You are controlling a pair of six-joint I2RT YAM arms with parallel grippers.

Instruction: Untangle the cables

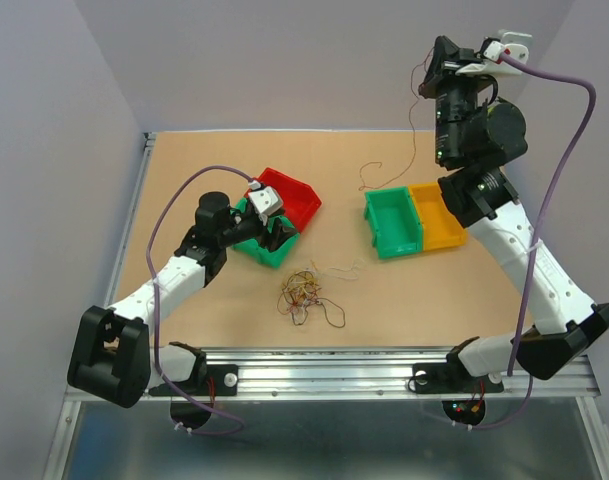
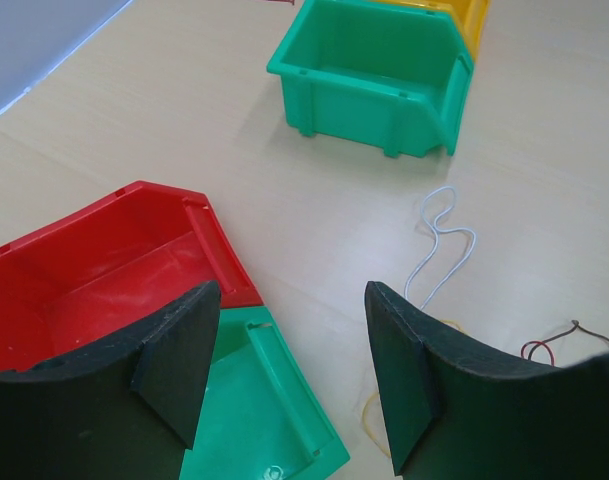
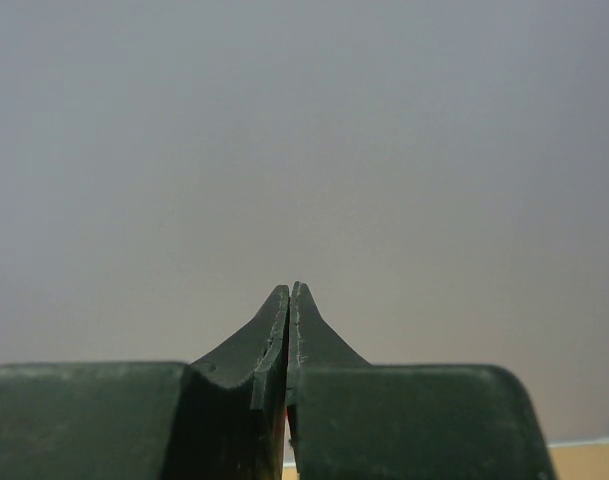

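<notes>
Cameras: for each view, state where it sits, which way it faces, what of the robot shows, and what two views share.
Top external: above and behind the robot, looking down on the table; left arm and right arm show.
Left wrist: low over the red bin, facing the far green bin; open left gripper shows.
Right wrist: raised, facing a grey wall; right gripper, shut on a dark cable, shows.
Shared: top external and left wrist both see those two bins.

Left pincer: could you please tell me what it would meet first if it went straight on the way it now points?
The left pincer would probably meet the far green bin. Depth is unclear.
</notes>
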